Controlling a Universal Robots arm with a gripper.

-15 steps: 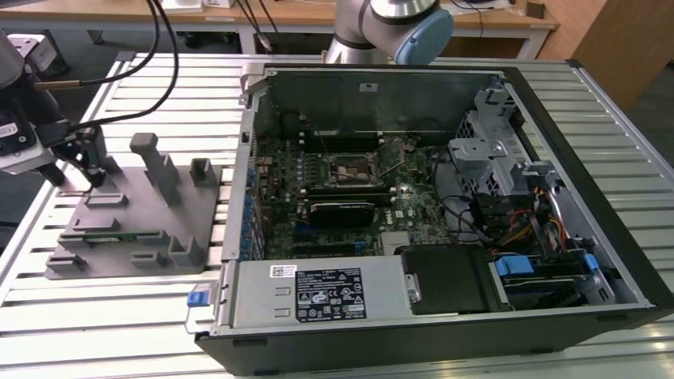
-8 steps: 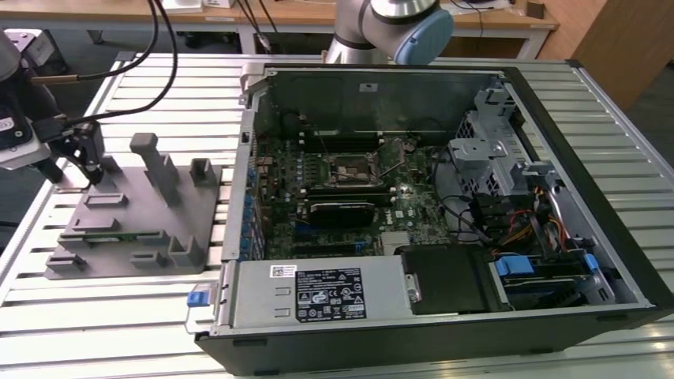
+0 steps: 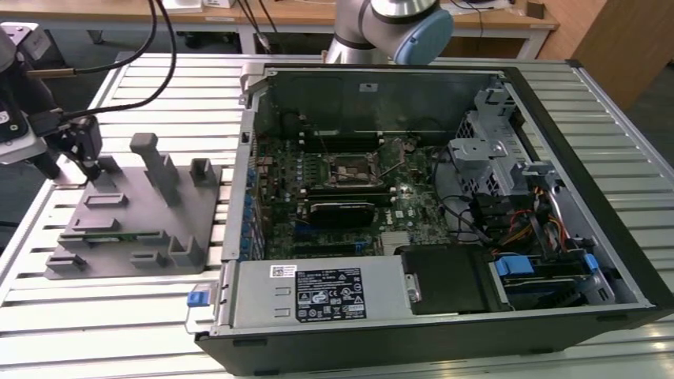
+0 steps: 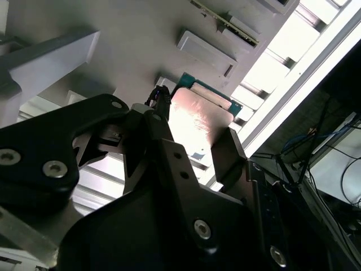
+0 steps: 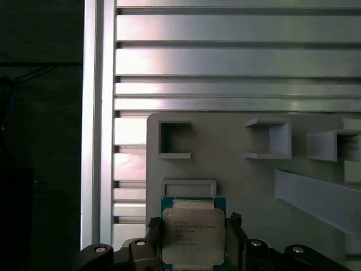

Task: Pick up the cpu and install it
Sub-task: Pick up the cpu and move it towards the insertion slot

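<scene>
The cpu, a flat square chip with a silvery top and a green edge, sits between my gripper's two black fingers, which press on its opposite sides. In the second wrist view the cpu shows its shiny face, with the gripper closed around it just over the grey fixture. In the exterior view the gripper hangs at the far left corner of the grey fixture block. The motherboard's black cpu socket lies inside the open computer case, far to the exterior view's right of the gripper.
Upright grey posts rise from the fixture close to the gripper. The fixture has several empty square pockets. Everything rests on a slatted aluminium table. The arm's base stands behind the case. Cables hang at the left.
</scene>
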